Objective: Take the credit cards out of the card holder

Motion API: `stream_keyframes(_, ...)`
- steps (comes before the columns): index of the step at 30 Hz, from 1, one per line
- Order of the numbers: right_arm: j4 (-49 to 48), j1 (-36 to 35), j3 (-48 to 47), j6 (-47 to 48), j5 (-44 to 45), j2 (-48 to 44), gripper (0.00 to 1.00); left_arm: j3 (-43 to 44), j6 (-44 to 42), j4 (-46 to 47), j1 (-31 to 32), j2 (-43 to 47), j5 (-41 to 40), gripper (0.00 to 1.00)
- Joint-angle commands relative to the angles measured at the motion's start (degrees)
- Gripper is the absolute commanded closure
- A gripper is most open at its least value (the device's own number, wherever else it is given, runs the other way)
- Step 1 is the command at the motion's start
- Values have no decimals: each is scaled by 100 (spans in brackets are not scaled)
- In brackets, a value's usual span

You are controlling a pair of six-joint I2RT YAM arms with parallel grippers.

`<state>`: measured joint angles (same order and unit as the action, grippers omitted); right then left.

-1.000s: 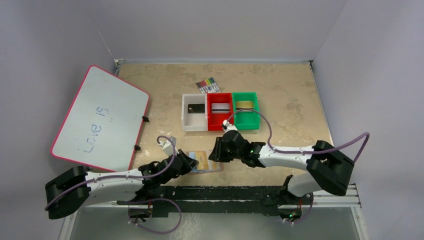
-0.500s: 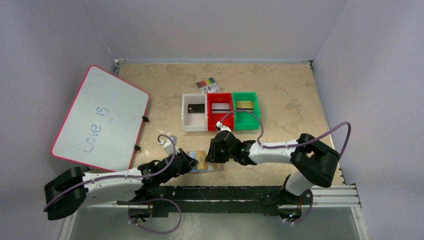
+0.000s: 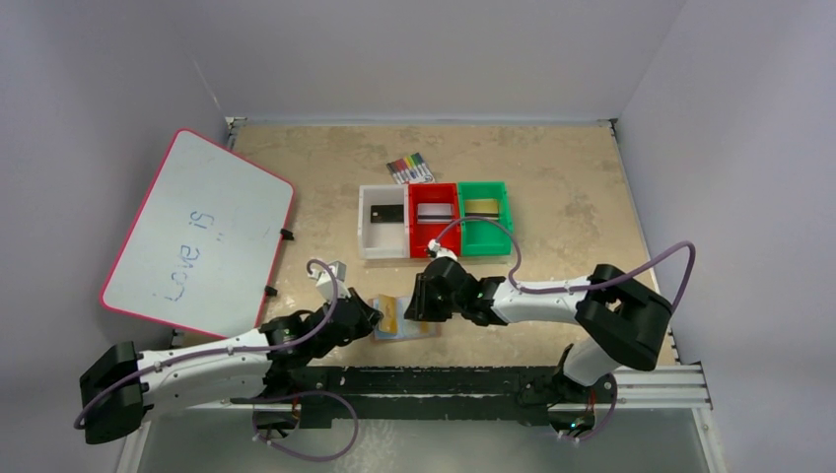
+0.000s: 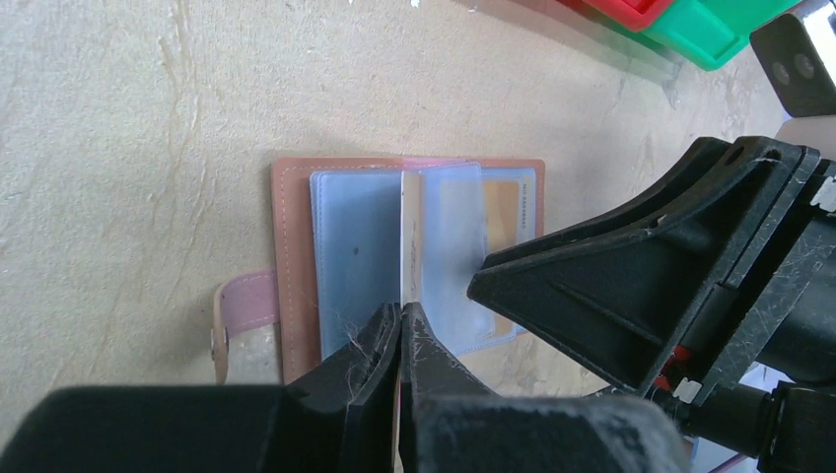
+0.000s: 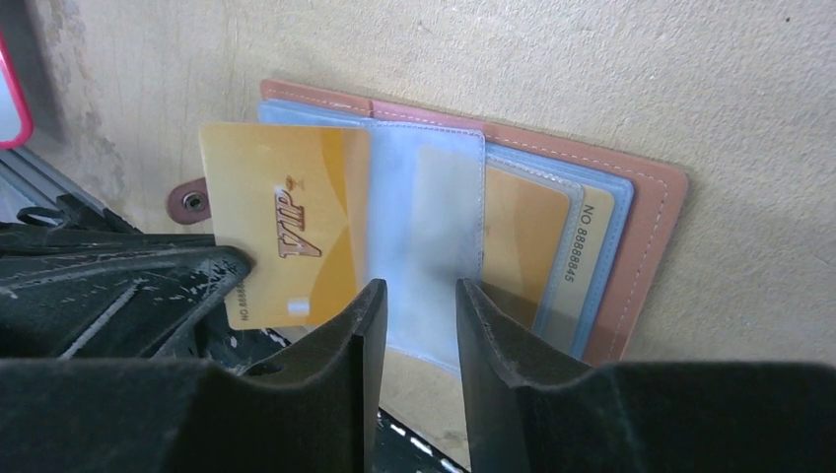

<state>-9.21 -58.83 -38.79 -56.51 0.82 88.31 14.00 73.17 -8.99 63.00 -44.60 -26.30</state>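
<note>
The tan-brown card holder [image 3: 419, 325] lies open near the table's front edge, its clear blue pockets up. It also shows in the left wrist view [image 4: 292, 236] and the right wrist view [image 5: 653, 227]. My left gripper [image 3: 369, 317] [image 4: 402, 313] is shut on a gold VIP card [image 5: 286, 232] and holds it on edge [image 4: 409, 232] over the holder's left half. My right gripper [image 3: 422, 301] [image 5: 419, 291] is open, its fingers straddling the middle clear pocket [image 5: 429, 217]. Two more gold cards [image 5: 527, 236] sit in the right pockets.
White bin [image 3: 367, 236], red bin [image 3: 434, 241] and green bin [image 3: 485, 238] stand in a row behind the holder, each with one card inside. A pack of coloured markers [image 3: 410, 167] lies behind them. The red-rimmed whiteboard [image 3: 197, 232] leans at the left.
My right gripper has moved a little lower over the card holder. My left gripper has drawn the gold card out of its pocket and turned it on edge.
</note>
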Motion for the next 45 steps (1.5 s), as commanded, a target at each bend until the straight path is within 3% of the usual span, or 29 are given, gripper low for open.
stream_keyframes(1, 282, 2, -34, 154, 42, -244, 64, 333, -375, -342, -26, 195, -265, 100)
stream_keyframes(5, 387, 2, -140, 208, 175, -582, 56, 459, -507, -348, -25, 336, -252, 100)
stream_keyframes(9, 771, -3, -126, 39, 788, -1156, 27, 635, -661, -364, -25, 500, -223, 100)
stream_keyframes(14, 869, 3, 141, -83, 1659, -2112, 1, 831, -895, -353, -25, 769, -182, 100)
stream_keyframes(21, 576, 121, 564, 91, 1868, -3031, 0, 802, -1163, 242, -29, 1129, 53, 100)
stream_keyframes(29, -1324, 1838, 1258, 856, -1004, -3905, 8, 713, -1367, 1126, -25, 1305, 411, 100)
stream_keyframes(35, -2475, 2016, 1257, 1008, -2619, -3363, 19, 687, -1394, 1578, -29, 1362, 433, 100)
stream_keyframes(45, -4268, 2024, 1261, 473, -3938, -1977, 41, 516, -1255, 2414, -25, 1148, 526, 100)
